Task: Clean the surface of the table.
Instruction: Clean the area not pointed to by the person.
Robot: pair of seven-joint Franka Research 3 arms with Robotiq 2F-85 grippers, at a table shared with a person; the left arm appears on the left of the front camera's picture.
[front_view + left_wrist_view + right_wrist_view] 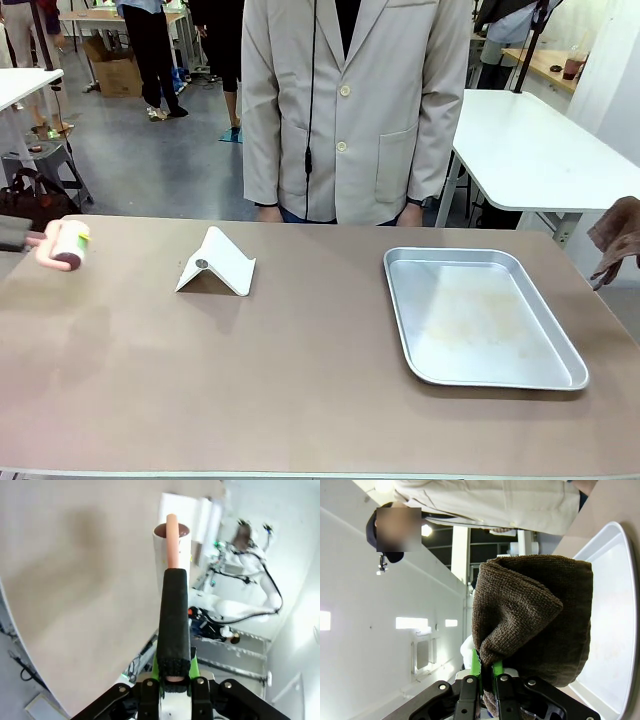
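The taupe-brown table (300,390) spans the front view. A lint roller (68,245) with a white head and pink shaft hovers over the table's far left edge. In the left wrist view my left gripper (174,677) is shut on the roller's black handle (175,625), and the roller head (172,545) points out over the table top (75,580). A brown cloth (618,238) hangs at the right edge, beyond the table's right end. My right gripper (487,672) is shut on this cloth (535,615), which drapes over the fingers.
A shallow silver tray (500,383) lies on the table's right half, also seen behind the cloth as the tray (615,605). A white folded stand (218,265) sits left of centre. A person (350,100) in a beige jacket stands at the far edge. A white table (540,150) is behind right.
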